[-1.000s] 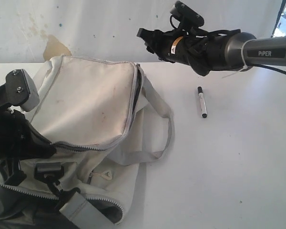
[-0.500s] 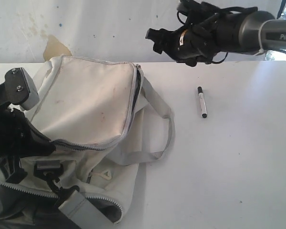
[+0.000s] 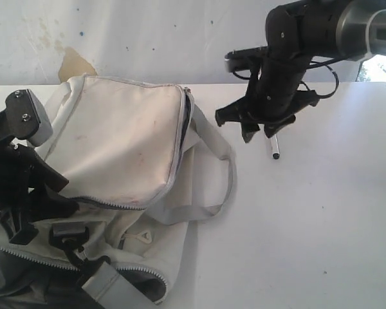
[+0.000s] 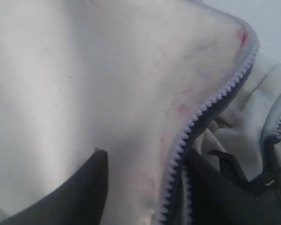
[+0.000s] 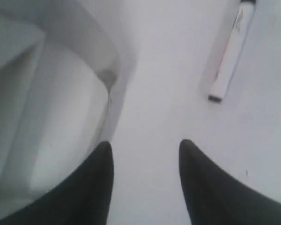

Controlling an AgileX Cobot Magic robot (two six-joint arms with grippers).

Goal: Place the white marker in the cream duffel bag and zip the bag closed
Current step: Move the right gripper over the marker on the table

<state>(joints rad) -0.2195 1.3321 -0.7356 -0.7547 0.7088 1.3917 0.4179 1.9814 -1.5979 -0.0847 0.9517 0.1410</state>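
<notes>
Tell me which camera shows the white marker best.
The right wrist view: the white marker lies nearly whole, unobstructed. The exterior view shows only its lower end below the right gripper. The left wrist view shows none of it.

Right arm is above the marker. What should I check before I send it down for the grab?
1. Right pincer open, nothing between its jaws: ok.
2. Slim white marker with black cap centred between those jaws: not ok, it lies off to one side.
3. Marker lying free on the white table, nothing touching it: ok.
4. Large cream fabric duffel bag unzipped along its flap: ok.
5. Left pincer clamping the flap: not ok, jaws stand apart astride its zipper edge.
</notes>
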